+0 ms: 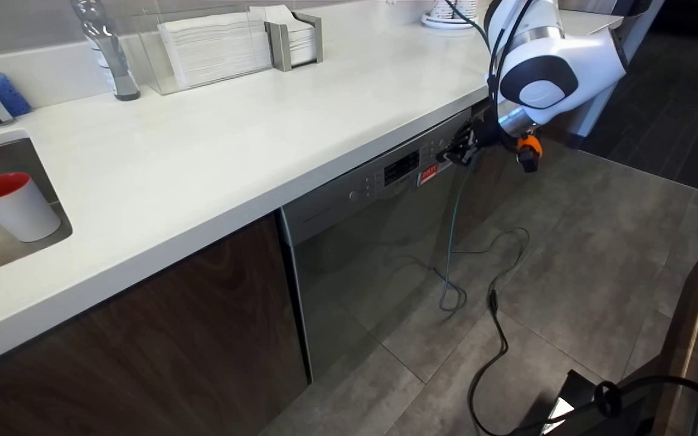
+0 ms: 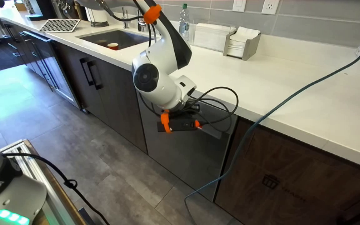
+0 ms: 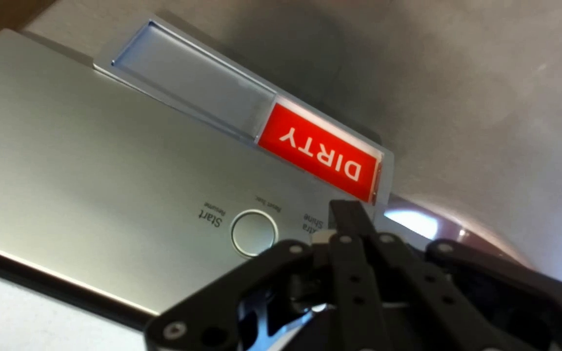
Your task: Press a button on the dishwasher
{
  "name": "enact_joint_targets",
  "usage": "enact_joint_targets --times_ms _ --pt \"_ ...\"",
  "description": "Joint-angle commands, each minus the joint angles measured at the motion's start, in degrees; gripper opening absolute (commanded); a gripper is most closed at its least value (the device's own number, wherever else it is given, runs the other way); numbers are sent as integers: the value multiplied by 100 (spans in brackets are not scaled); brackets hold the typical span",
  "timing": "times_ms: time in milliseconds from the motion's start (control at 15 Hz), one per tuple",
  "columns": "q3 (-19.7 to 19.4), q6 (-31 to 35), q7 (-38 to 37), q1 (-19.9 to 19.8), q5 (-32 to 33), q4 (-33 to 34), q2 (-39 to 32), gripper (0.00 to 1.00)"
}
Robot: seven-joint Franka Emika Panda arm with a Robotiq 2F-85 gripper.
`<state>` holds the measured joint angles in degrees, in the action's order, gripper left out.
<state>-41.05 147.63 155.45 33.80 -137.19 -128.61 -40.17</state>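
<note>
The dishwasher (image 1: pixel 373 278) stands under the counter (image 1: pixel 252 157), between brown cabinets (image 2: pixel 117 106). Only the wrist view clearly shows its Start button (image 3: pixel 254 233), beside the claw (image 3: pixel 351 214), fingers (image 3: pixel 343 222) together; in an exterior view the arm (image 2: pixel 162 87) hides most of the panel (image 1: pixel 367 188). A blue cord (image 2: pixel 245 137) hangs nearer; leftward, a sink (image 1: pixel 9 156) holds a cup (image 1: pixel 19 209).

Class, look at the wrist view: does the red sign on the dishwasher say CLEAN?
No: the sign on the dishwasher reads DIRTY in white letters on red.
</note>
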Motion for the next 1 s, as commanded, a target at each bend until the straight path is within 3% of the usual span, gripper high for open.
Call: enact_joint_targets --times_ms 0,933 --pt "-76 -93 226 82 -275 69 -122 0" --pt "-38 -215 147 -2 -313 154 -186 0"
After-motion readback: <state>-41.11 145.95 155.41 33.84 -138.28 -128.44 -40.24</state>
